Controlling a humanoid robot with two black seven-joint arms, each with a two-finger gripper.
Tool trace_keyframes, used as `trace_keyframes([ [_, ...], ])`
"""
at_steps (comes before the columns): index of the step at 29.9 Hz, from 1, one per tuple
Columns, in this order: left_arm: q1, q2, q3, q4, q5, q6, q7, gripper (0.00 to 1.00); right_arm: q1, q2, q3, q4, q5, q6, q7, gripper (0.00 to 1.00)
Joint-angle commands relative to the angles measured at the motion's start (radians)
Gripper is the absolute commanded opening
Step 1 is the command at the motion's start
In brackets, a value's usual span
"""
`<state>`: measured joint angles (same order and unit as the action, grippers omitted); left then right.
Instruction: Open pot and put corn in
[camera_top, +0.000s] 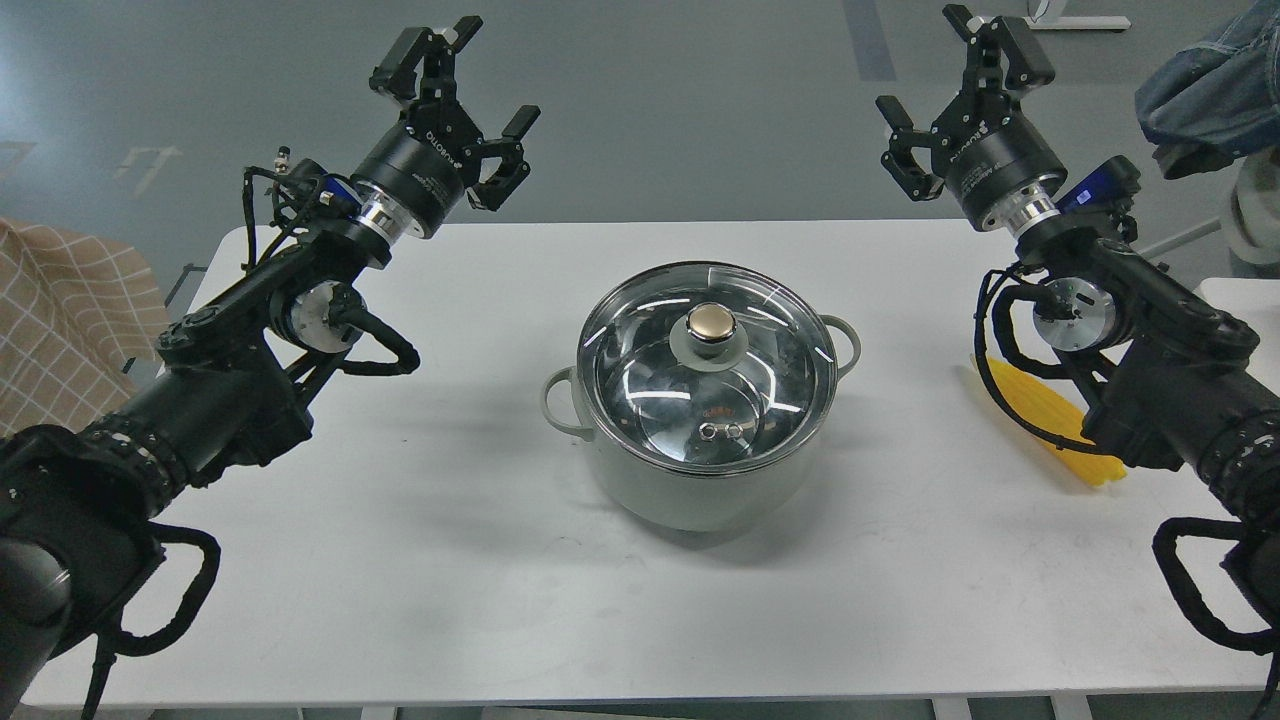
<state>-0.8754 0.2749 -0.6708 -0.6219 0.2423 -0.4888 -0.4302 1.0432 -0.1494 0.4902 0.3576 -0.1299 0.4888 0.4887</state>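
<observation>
The pale grey-green pot (700, 490) stands in the middle of the white table (420, 540), closed by a round glass lid (650, 370) with a gold knob (711, 322). The yellow corn (1040, 410) lies on the table at the right, partly hidden behind my right arm. My left gripper (465, 70) is open and empty, raised beyond the table's far left edge. My right gripper (950, 70) is open and empty, raised beyond the far right edge. Both are well away from the pot.
A checked beige cloth (60, 310) is off the table's left side. A blue denim item (1210, 80) is at the upper right, off the table. Grey floor lies beyond the table's far edge.
</observation>
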Motion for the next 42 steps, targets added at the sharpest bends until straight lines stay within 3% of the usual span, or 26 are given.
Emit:
trace_keyframes([
  [1, 0.001, -0.003, -0.001, 0.008, 0.0, 0.0, 0.004, 0.98, 0.0, 0.005, -0.002, 0.0, -0.001, 0.0, 0.0, 1.0],
  [42, 0.003, -0.031, -0.009, -0.004, -0.015, 0.0, -0.007, 0.98, 0.015, 0.031, -0.021, -0.003, 0.001, 0.0, 0.0, 1.0],
])
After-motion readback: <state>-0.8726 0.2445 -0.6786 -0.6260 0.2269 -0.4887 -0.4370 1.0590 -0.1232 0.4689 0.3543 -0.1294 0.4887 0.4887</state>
